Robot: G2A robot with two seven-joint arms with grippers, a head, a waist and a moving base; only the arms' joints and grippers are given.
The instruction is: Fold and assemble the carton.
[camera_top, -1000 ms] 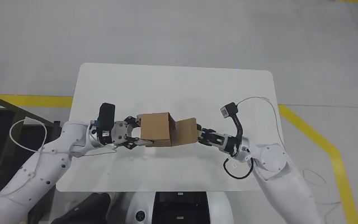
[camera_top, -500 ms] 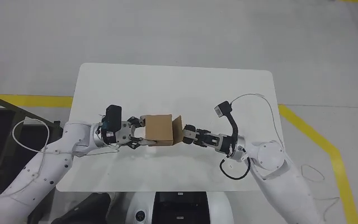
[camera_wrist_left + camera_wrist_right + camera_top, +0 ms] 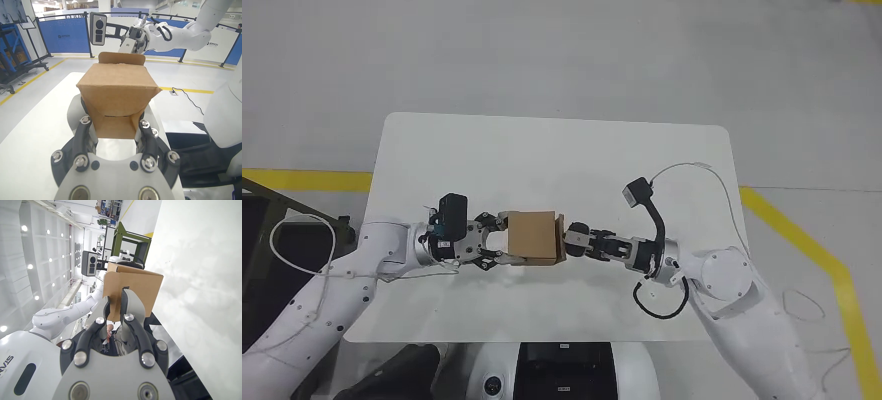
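Carton [image 3: 534, 236] over white table [image 3: 642, 160], grey floor [image 3: 542, 60] around; I see right gripper [image 3: 570, 241] part open against its flap, left gripper [image 3: 494, 243] clamping opposite end.

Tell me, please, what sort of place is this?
Probably a factory hall or robot test area: blue fence panels stand behind, yellow lines mark the floor, and the carton is at a white work table.

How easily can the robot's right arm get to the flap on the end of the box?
Yes, it looks so. The right gripper is part open against the end flap of the carton, with nothing between them. The left gripper holds the carton's other end, out of the way.
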